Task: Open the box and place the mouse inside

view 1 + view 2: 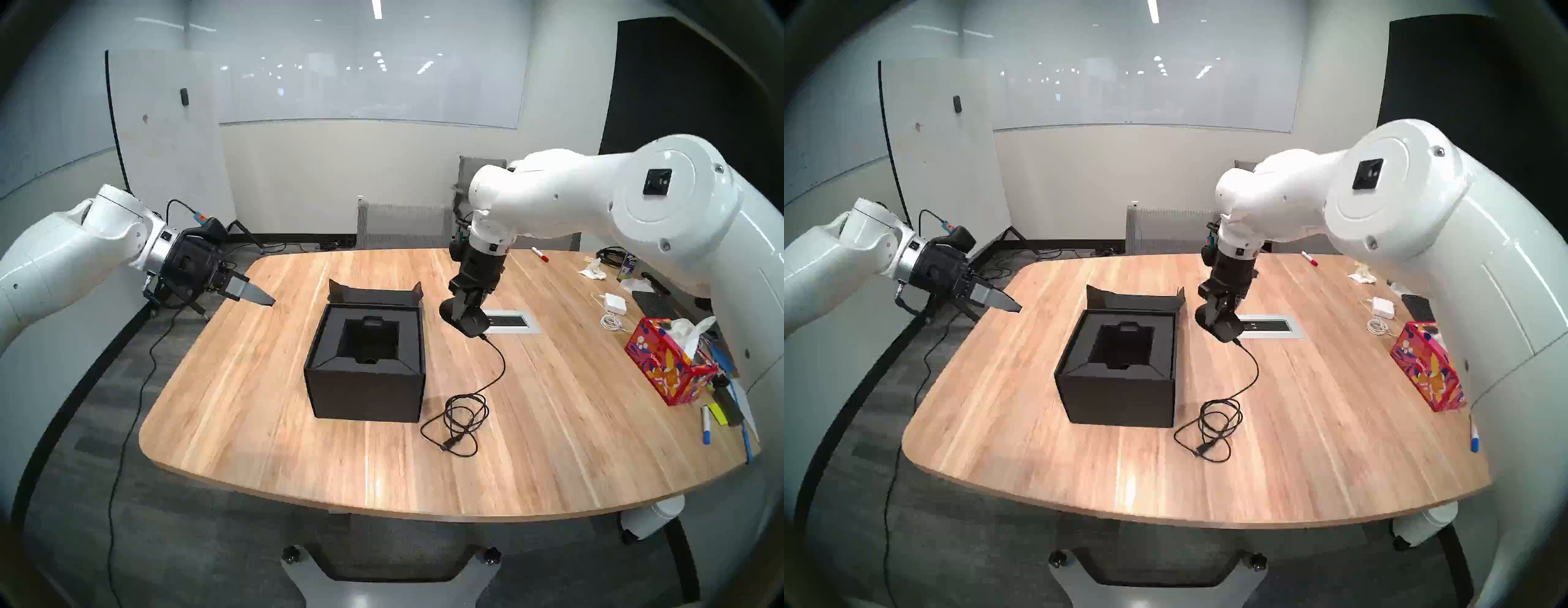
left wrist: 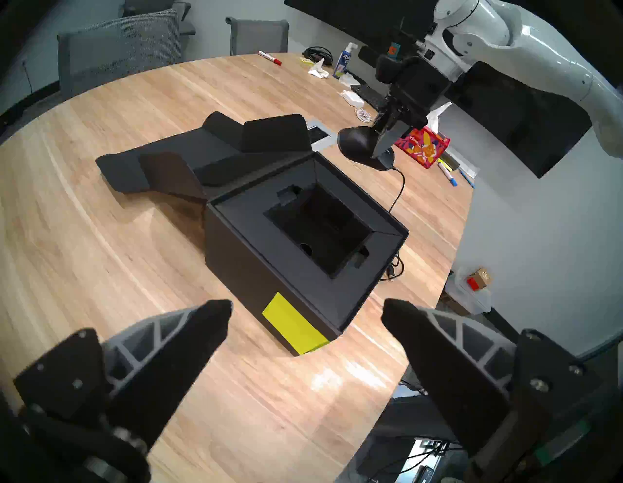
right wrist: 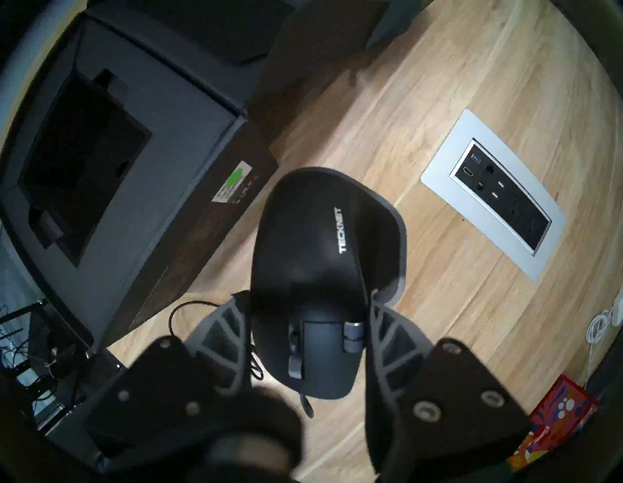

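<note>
Right claw (image 3: 305,303) clamped on the mouse (image 3: 320,270), lifted off the worktop (image 1: 297,446), just right of the box (image 1: 367,365) and above its rim. Mouse: smooth matte black, rounded; thin cable (image 1: 466,416) hangs down to a loose coil on the wood by the box's front-right corner. Box: black cardboard, lid folded back flat, square foam well open. Left claw (image 2: 306,313) spread wide, empty, near the worktop's left edge, well apart from the box.

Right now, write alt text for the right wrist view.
The right gripper holds a black mouse above a wooden table. The open black box sits to the left, a silver outlet panel to the right.
</note>
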Motion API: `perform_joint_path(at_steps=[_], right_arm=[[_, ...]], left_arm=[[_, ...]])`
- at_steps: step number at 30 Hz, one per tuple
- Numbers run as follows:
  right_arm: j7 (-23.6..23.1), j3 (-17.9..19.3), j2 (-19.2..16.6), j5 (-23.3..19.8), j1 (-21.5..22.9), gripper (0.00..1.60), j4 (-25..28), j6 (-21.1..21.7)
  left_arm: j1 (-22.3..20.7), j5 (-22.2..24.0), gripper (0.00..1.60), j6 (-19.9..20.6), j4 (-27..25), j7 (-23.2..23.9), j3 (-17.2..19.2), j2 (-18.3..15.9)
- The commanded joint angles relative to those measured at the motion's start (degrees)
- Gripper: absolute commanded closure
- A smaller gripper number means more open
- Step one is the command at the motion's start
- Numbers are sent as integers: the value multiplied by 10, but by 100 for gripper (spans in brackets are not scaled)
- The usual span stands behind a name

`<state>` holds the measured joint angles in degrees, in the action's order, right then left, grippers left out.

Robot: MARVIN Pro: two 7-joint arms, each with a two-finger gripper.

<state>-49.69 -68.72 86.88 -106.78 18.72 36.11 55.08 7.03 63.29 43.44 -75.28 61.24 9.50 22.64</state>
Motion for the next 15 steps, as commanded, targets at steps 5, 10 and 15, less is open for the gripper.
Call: perform_joint_path(at_steps=[5,10,15], right_arm=[[-33,-28,26,-38,62,160,12,-1],[-33,-41,39,-56,68,160,13,-1],[-38,-56,50,-72,71,160,6,-1]], left_arm=[[-12,3,0,1,0,15,7,1],[-13,3,0,1,1,16,6,1],[-13,3,0,1,1,18,6,2]])
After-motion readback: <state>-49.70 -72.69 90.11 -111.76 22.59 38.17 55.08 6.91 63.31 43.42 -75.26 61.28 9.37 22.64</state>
